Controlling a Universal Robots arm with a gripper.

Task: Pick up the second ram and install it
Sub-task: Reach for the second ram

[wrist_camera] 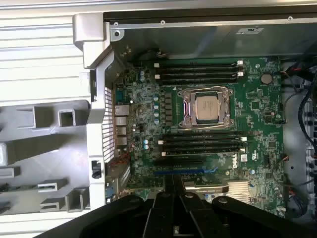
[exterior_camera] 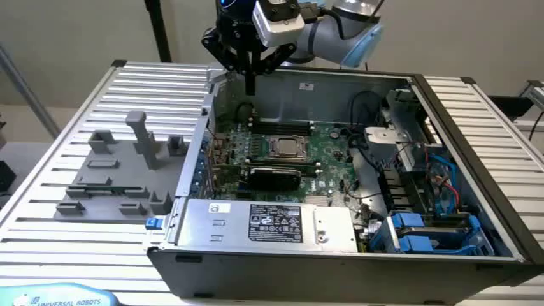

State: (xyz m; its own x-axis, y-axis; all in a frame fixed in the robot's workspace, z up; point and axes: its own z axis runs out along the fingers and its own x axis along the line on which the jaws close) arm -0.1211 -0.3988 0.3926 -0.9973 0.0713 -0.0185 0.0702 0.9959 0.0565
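Observation:
The second ram (exterior_camera: 108, 189) is a thin dark-green stick lying in a slot of the grey fixture (exterior_camera: 93, 210), on the slatted table at the exterior view's left of the open computer case. My gripper (exterior_camera: 251, 86) hangs above the case's back corner, far from the stick, fingers pressed together and pointing down with nothing between them. From the wrist, the shut gripper (wrist_camera: 173, 198) looks down on the motherboard (wrist_camera: 257, 94), with black memory slots (wrist_camera: 198, 72) on one side of the CPU socket (wrist_camera: 208, 108) and more slots (wrist_camera: 203, 144) on the other.
The case walls (exterior_camera: 399, 80) stand up around the motherboard. A silver power supply (exterior_camera: 272, 223) fills the near side, and blue drive bays (exterior_camera: 425, 233) with cables sit at the exterior view's right. Upright grey fixture posts (exterior_camera: 140, 137) rise beside the ram.

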